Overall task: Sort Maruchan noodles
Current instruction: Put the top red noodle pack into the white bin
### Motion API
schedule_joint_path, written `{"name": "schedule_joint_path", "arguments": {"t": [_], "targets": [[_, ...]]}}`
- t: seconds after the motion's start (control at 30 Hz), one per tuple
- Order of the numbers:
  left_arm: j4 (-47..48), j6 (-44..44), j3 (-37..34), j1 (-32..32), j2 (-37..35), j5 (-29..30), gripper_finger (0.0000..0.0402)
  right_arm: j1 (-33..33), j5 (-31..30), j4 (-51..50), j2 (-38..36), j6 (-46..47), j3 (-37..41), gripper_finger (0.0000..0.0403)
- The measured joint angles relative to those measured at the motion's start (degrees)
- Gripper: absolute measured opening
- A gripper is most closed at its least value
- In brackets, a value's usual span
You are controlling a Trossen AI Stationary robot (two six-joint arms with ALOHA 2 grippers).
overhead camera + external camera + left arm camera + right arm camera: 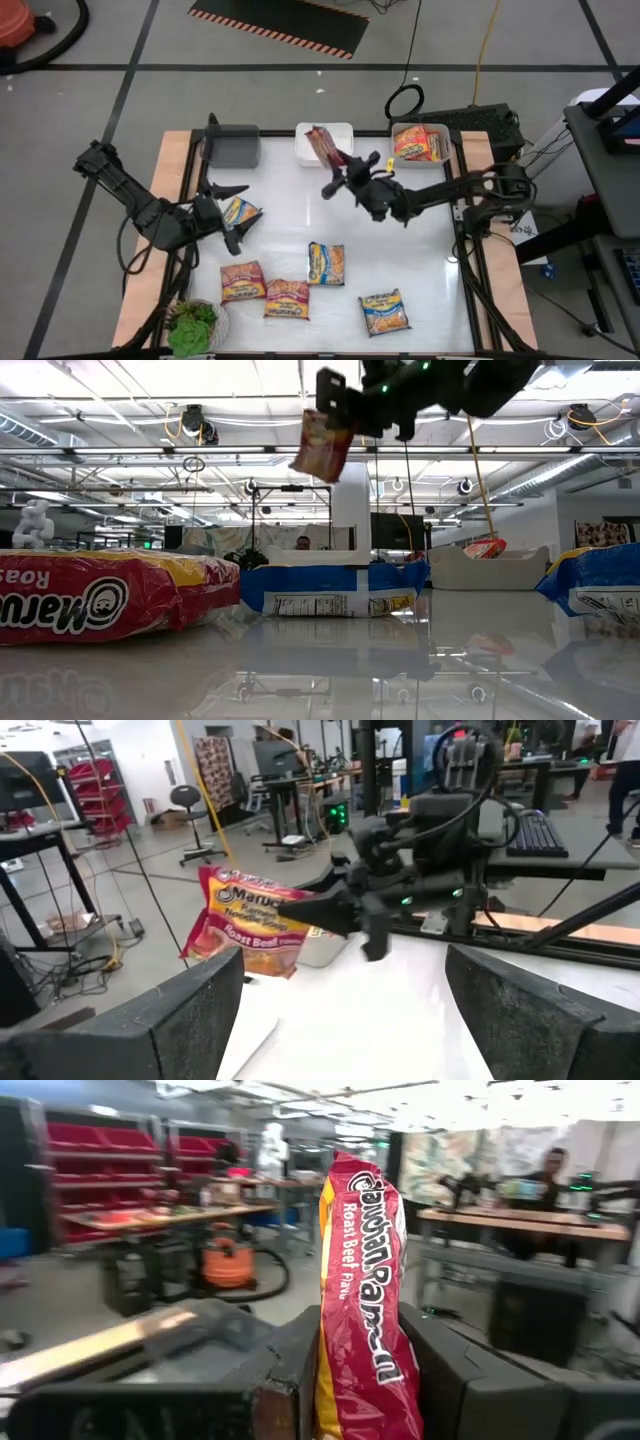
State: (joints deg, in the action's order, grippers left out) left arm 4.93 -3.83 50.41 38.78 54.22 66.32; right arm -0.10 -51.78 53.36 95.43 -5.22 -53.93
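Overhead, red packet (325,146) above white bin (323,142)

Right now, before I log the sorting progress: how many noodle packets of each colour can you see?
Blue-and-yellow packets: 3
Red packets: 3, counting the held red packet in the right gripper
Orange packets: at least 1, in the bin
Total: at least 7

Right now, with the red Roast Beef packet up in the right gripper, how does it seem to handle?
The red packet stands upright between the right gripper fingers, so probably fairly stiff, and likely light, since pinching one end carries it. Its glossy crinkled wrapper looks slippery and could slide.
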Motion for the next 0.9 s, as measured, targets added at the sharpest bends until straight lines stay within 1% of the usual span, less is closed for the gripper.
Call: {"name": "schedule_joint_path", "arguments": {"t": [0.27,0.4,0.57,0.9], "targets": [[0.0,-1.2,0.0,-0.1,0.0,0.0,0.0351,-5.3,-5.5,2.1,4.9,3.0,0.0,0.0100],[0.0,-1.5,0.0,-0.1,0.1,0.0,0.0351,-7.1,-5.4,2.1,6.2,6.2,0.0,0.0100],[0.0,-1.6,0.0,-0.1,0.1,0.0,0.0351,-8.9,-7.0,2.0,7.9,6.5,0.0,0.0100],[-0.4,-0.6,0.0,-0.5,0.1,0.0,0.0351,-13.7,-6.5,-0.3,8.7,8.9,0.0,0.0100]]}}
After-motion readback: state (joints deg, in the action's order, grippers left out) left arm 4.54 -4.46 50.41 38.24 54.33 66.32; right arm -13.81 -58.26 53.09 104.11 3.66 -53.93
